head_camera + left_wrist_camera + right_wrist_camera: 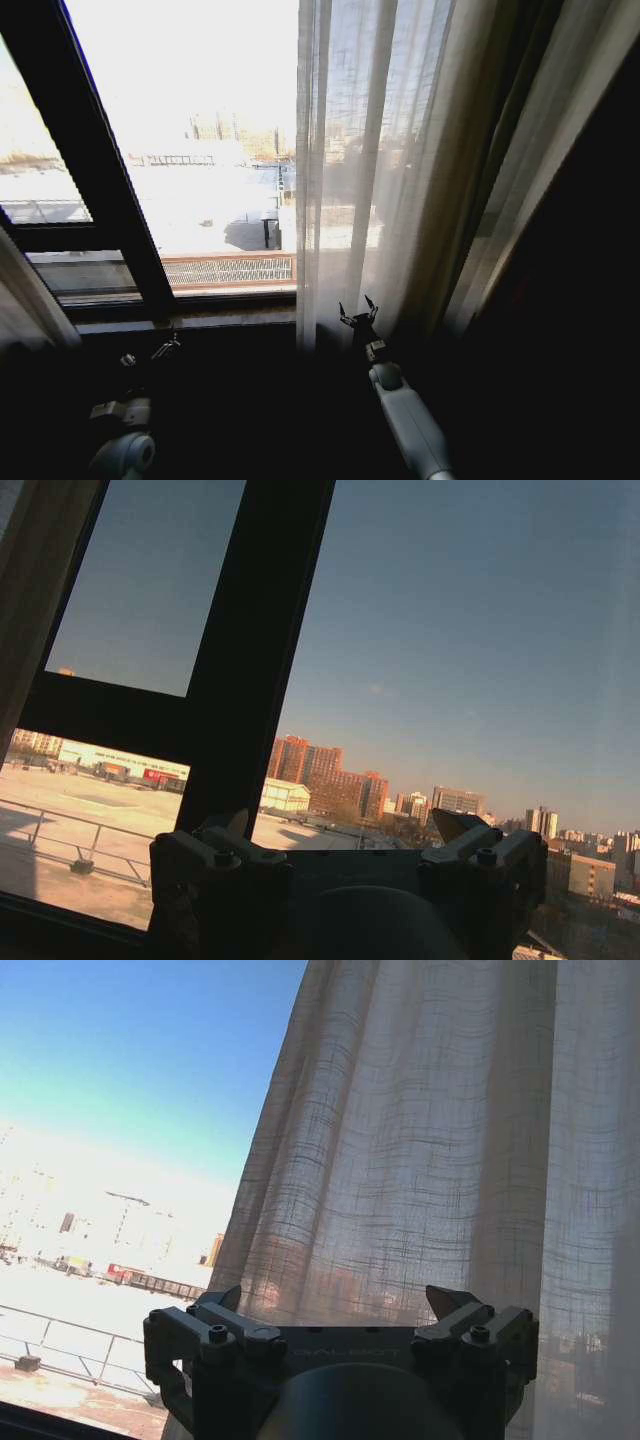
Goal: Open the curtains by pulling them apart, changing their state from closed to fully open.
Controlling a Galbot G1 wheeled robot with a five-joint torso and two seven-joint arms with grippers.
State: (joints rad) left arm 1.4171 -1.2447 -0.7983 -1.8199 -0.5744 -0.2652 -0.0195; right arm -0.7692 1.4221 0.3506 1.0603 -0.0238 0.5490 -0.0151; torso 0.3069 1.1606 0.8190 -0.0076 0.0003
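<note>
At the far left edge of the head view a narrow strip of the left curtain panel (28,290) hangs gathered against the side of the window, and in the left wrist view the same pale fabric (30,590) shows as a band along one edge, beside the black window frame (100,170). The frame's thick diagonal bar and a crossbar divide the glass, with snowy rooftops and distant buildings bright beyond it. Low in the shadow below the sill (200,320) sits the left gripper (166,347), near the base of that frame bar; in its own wrist view the left gripper (340,830) has its two fingers spread wide apart with nothing between them, pointing at bare glass and the frame (250,650). To the right of the uncovered glass hangs the right curtain panel (370,170), sheer white and pleated, bunched from about the middle of the window toward the right side, where a darker, heavier drape (545,170) hangs beside it. The right gripper (358,315) is raised on its pale arm (405,415) at the foot of this panel, just in front of its inner edge. In the right wrist view the right gripper (335,1305) stands with fingers parted and empty, the woven sheer fabric (420,1130) close ahead; whether the tips touch it cannot be told.
</note>
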